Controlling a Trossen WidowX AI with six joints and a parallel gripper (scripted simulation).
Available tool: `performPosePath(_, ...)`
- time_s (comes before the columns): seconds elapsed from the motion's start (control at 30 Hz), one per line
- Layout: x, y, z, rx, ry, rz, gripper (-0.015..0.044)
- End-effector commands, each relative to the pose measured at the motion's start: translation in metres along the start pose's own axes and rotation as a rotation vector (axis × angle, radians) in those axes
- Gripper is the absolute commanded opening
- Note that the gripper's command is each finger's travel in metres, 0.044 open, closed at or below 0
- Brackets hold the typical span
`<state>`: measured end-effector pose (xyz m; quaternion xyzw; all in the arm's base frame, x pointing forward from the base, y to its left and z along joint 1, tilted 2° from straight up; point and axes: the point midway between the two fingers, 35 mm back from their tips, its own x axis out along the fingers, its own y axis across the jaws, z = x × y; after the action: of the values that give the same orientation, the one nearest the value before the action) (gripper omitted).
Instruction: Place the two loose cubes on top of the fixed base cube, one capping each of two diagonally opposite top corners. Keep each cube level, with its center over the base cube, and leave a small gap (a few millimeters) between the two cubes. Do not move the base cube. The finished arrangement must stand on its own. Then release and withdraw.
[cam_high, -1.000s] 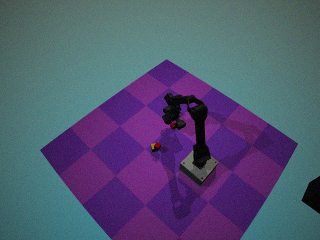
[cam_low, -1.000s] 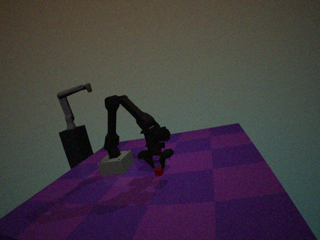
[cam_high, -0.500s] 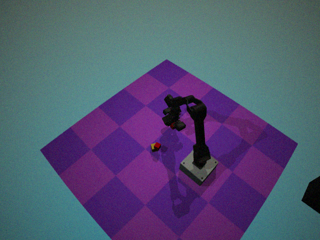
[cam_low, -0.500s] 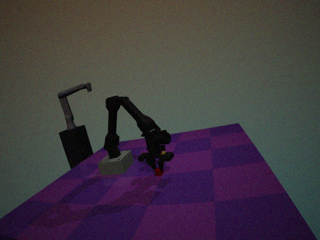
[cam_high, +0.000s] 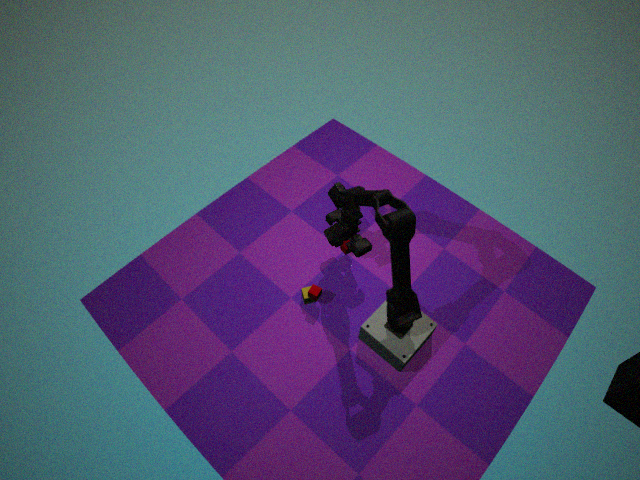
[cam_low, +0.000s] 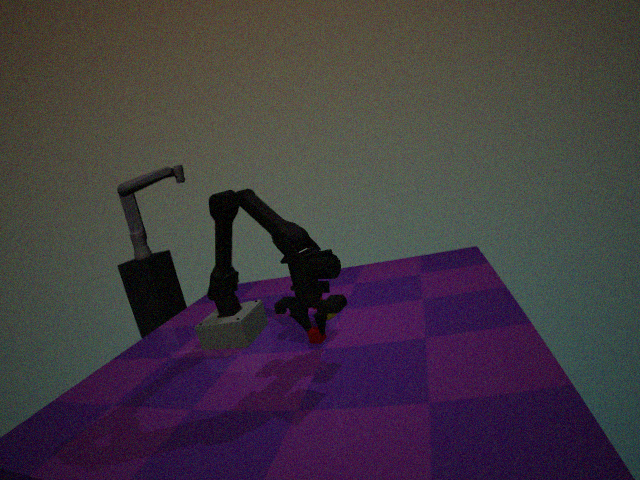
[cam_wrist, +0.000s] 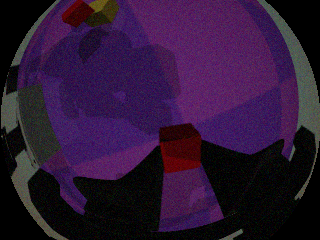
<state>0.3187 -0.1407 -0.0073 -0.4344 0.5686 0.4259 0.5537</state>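
Gripper (cam_wrist: 179, 160) closed on a red cube (cam_wrist: 180, 148), low at the counter (cam_high: 206, 320). Well ahead of it: base cube (cam_high: 306, 292) with the other red cube (cam_high: 315, 290) already capping one corner. Left, by my reading: lift, carry, cap opposite corner with gap, release, withdraw.

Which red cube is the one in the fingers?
Start at the arm's grey base and follow the arm to its gripper. The red cube sits between its fingers. The other red cube rests on the yellow cube.
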Motion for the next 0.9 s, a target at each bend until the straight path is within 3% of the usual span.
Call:
performPosePath(0.0,-0.014,-0.002,-0.001,-0.001,0.005,-0.003,0.0105)
performPosePath(0.7,-0.081,0.002,0.000,-0.001,0.005,-0.003,0.0105)
performPosePath(0.87,-0.083,0.002,0.005,0.023,0.004,-0.003,0.0105)
